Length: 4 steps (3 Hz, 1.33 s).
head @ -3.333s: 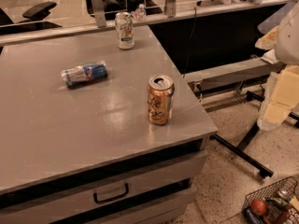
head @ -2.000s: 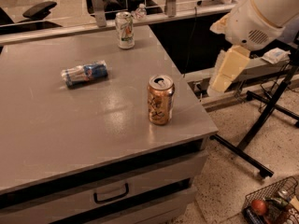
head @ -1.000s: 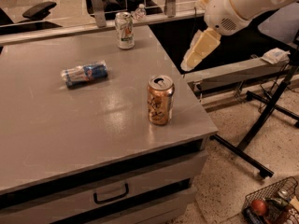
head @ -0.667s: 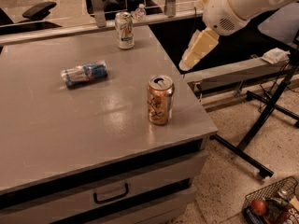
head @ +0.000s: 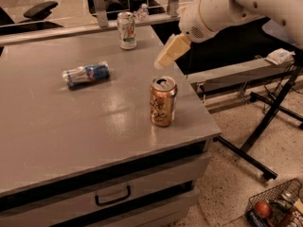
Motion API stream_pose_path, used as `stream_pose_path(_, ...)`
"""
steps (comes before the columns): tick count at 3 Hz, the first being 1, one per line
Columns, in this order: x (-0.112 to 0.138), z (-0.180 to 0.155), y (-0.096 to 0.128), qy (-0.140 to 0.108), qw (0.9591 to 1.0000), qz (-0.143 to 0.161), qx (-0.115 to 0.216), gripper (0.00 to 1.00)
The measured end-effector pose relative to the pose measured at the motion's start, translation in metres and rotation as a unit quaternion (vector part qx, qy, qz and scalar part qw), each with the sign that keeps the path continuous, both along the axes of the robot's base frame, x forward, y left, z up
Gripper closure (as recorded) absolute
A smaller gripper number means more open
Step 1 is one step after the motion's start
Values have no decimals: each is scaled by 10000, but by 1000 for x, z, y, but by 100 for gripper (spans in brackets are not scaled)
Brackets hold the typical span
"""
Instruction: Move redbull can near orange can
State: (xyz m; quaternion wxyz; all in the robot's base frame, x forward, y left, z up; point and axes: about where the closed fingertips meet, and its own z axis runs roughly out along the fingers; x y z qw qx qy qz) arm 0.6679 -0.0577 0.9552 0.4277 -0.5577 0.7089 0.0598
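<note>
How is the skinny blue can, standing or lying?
Lying down: the slim blue-and-silver metal can rests lengthwise on the grey table. The gripper hangs above the table.

redbull can (head: 86, 74): slim, blue-and-silver, lying on its side
orange can (head: 163, 101): copper-orange, dark scrawl, upright, well apart to the redbull can's right and nearer the camera
gripper (head: 160, 63): in the air, just behind the orange can

perhaps head-high view, end effector (head: 159, 64) over table (head: 71, 141)
</note>
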Motion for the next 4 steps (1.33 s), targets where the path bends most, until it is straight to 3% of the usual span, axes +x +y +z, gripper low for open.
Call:
stream_pose_path(1, 20, -19, 57, 68, 9985, 490, 247, 0)
stream_pose_path(2, 15, -36, 102, 270, 9933, 1078, 309, 0)
stream_pose_path(3, 1, -44, 138, 545, 9838, 1671, 345, 0)
stream_pose_path(4, -17, -52, 167, 901, 9700, 2208, 477, 0)
